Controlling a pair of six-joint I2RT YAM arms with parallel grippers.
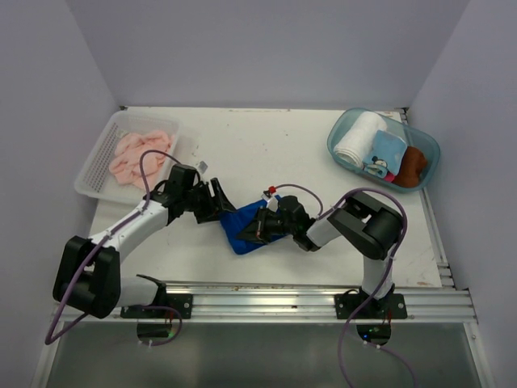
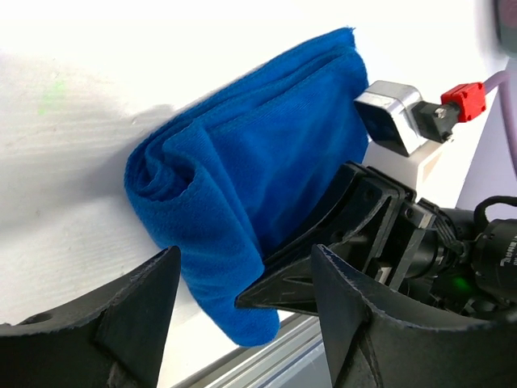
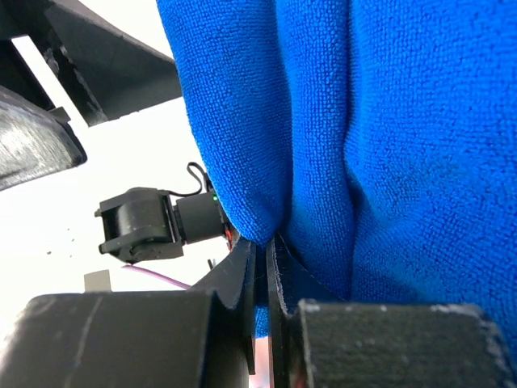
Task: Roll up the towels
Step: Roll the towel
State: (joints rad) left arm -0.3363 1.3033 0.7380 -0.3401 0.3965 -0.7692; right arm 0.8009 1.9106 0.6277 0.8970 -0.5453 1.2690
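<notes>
The royal blue towel [image 1: 241, 228] lies partly rolled at the table's middle, its coiled end showing in the left wrist view [image 2: 161, 182]. My right gripper [image 1: 263, 225] is shut, with its thin fingers pushed into a fold of the blue towel [image 3: 388, 145], and the cloth lies under them [image 3: 268, 242]. My left gripper [image 1: 220, 207] stands open at the towel's left end, its fingers on either side of the upper corner [image 2: 246, 255] without touching it. The pale pink towel [image 1: 139, 153] lies crumpled in the white basket.
The white slotted basket [image 1: 95, 166] stands at the back left. A teal tub [image 1: 347, 158] at the back right holds a rolled white towel [image 1: 358, 139], a light blue cloth and a brown item. An aluminium rail [image 1: 266, 295] runs along the near edge.
</notes>
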